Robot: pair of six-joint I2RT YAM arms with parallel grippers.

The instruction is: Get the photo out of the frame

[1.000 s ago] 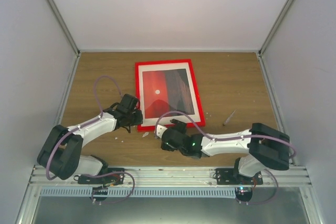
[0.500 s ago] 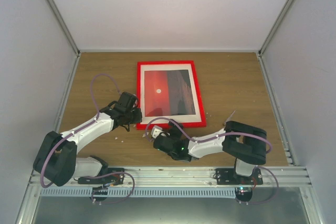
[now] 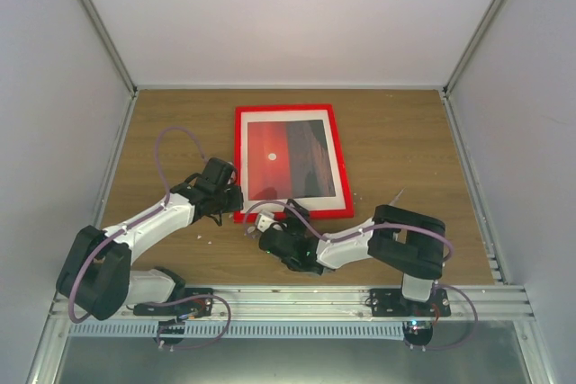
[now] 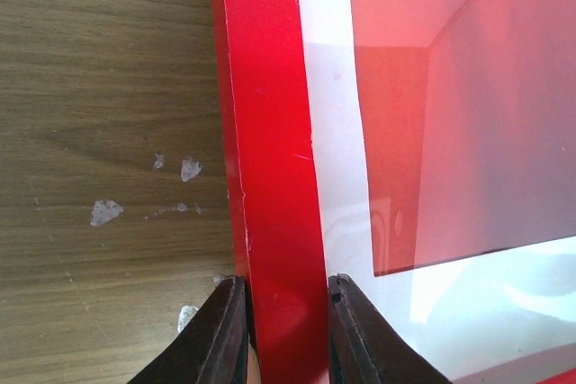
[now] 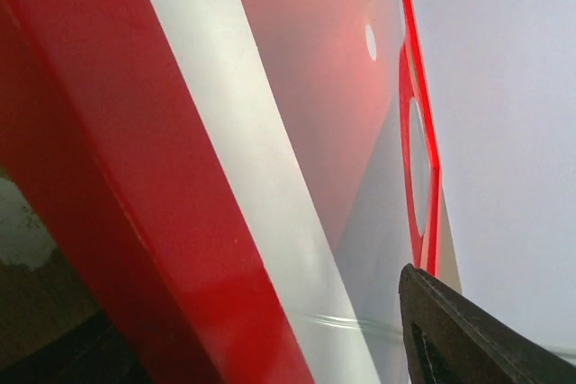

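The frame (image 3: 239,146), bright red rim, is mid-table, its near edge lifted, with the sunset photo (image 3: 286,159) under glass inside a white mat. My left gripper (image 3: 232,197) is shut on the left rim near its lower corner. In the left wrist view both fingers (image 4: 223,330) clamp the red rim (image 4: 270,132), with the mat (image 4: 328,87) and photo (image 4: 468,87) to the right. My right gripper (image 3: 265,222) is at the bottom rim near that corner, jaws wide. Its wrist view shows one finger (image 5: 468,330) over the glass, the rim (image 5: 135,177), mat (image 5: 243,159) and photo (image 5: 315,60); the other finger is hidden.
White flecks lie on the wooden table (image 3: 405,132) (image 3: 209,238) left of the frame (image 4: 106,212) and near my left arm. A small grey stick (image 3: 393,201) lies right of the frame. Pale enclosure walls stand on three sides.
The frame swung from tilted to nearly square with the table. My right arm folded and its gripper moved to the bottom rim. My left gripper kept its hold on the left rim.
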